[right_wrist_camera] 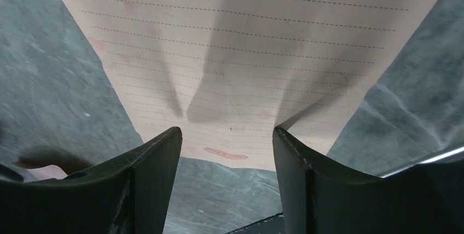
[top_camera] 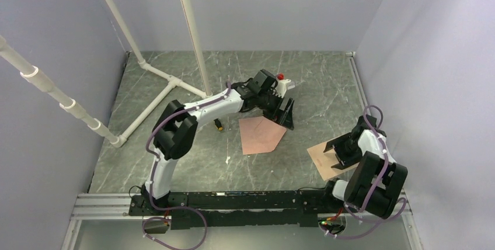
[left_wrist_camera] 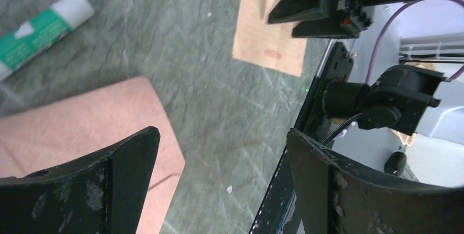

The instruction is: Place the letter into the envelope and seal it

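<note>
Starting with the left gripper: hangs over the far right edge of the envelope, jaws spread wide and pinching nothing. From its own wrist view, shows one jaw above the pink paper and the other above the bare grey table. As for the envelope: lies flat in the middle of the table, pointed flap spread out. Off to one side of it in that wrist view, a green and white glue stick, lying on the table and apart from the paper.

Turning to the right gripper: sits low over the letter at the near right, well apart from the envelope. Jaws spread, not pressed together, tips set at the sheet's edge nearest that wrist, with ruled paper showing in the gap. Cannot tell whether the tips press on the sheet, though the sheet lies flat, with only a shadow at one tip.
</note>
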